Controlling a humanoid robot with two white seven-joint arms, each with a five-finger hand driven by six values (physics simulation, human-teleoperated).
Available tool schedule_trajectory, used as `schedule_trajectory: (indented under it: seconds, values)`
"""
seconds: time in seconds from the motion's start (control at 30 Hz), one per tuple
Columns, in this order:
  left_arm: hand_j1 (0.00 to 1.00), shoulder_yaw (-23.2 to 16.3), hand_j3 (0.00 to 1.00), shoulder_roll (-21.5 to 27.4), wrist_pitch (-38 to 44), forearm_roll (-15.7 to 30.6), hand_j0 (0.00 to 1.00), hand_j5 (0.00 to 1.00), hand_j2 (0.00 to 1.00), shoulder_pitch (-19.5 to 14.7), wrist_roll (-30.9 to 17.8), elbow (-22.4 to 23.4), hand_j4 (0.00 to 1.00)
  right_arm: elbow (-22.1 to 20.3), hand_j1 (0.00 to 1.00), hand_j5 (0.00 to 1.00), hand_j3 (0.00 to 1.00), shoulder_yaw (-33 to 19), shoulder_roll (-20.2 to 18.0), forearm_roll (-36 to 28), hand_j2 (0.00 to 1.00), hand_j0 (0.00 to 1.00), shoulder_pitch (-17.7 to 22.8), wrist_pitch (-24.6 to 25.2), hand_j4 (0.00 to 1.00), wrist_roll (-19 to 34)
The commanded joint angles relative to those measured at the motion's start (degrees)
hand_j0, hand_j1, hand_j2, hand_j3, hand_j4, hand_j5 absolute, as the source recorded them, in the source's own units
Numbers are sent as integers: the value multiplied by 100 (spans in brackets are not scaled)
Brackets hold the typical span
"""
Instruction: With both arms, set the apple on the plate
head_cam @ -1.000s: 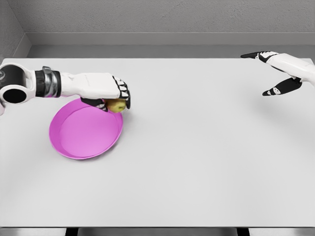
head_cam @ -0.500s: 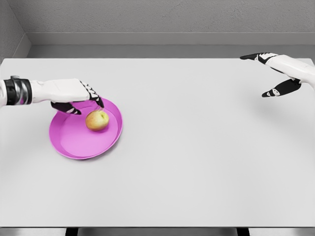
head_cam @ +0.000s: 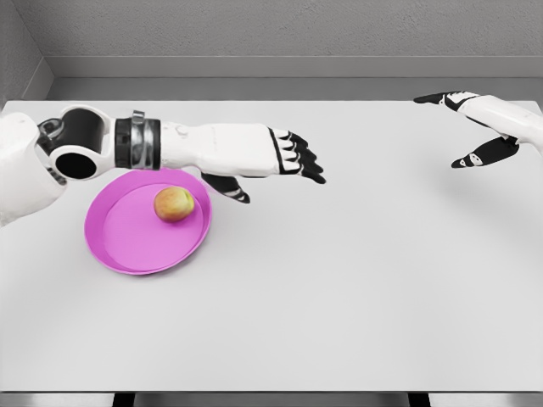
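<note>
— Looking down from the head view: where was the apple (head_cam: 173,203)?

— It sat inside the magenta plate (head_cam: 127,250), on the plate's far half, a little right of its middle. Yellow-green skin with a reddish blush. No hand touched it.

— And the plate?

— It lay flat on the white worktop (head_cam: 339,288), toward the worktop's left side. Round, with a shallow raised rim.

— Left hand (head_cam: 280,161)?

— It hung past the plate's far right edge, out over bare worktop. Fingers were stretched out and spread, black tips pointing away from the plate toward the right; the thumb angled down and sat just beside the plate's rim in the picture. It held nothing. The white forearm ran across above the plate's far edge, with a dark banded wrist joint and the elbow housing to the plate's upper left.

— Was that hand touching the worktop?

— Could not tell; height over the surface was not clear.

— Right hand (head_cam: 475,127)?

— Well apart from the plate, near the worktop's far right corner. Fingers were extended and parted from the thumb, dark tips pointing back toward the plate's side. Empty as well.

— Surroundings?

— A grey wall (head_cam: 271,34) rose behind the worktop's far edge.
</note>
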Motion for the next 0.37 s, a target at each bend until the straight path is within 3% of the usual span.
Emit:
schedule_trajectory:
  seconds: [0.0, 0.33]
  values:
    - [100, 9, 100, -277, 9, 77, 100, 100, 100, 0, 3, -184, 100, -2, 100, 100, 100, -7, -3, -44, 100, 100, 0, 17, 100, -3]
    - [100, 9, 100, -260, 9, 112, 100, 100, 100, 0, 3, -184, 100, -2, 100, 100, 100, -7, -3, -35, 100, 100, 0, 17, 100, -3]
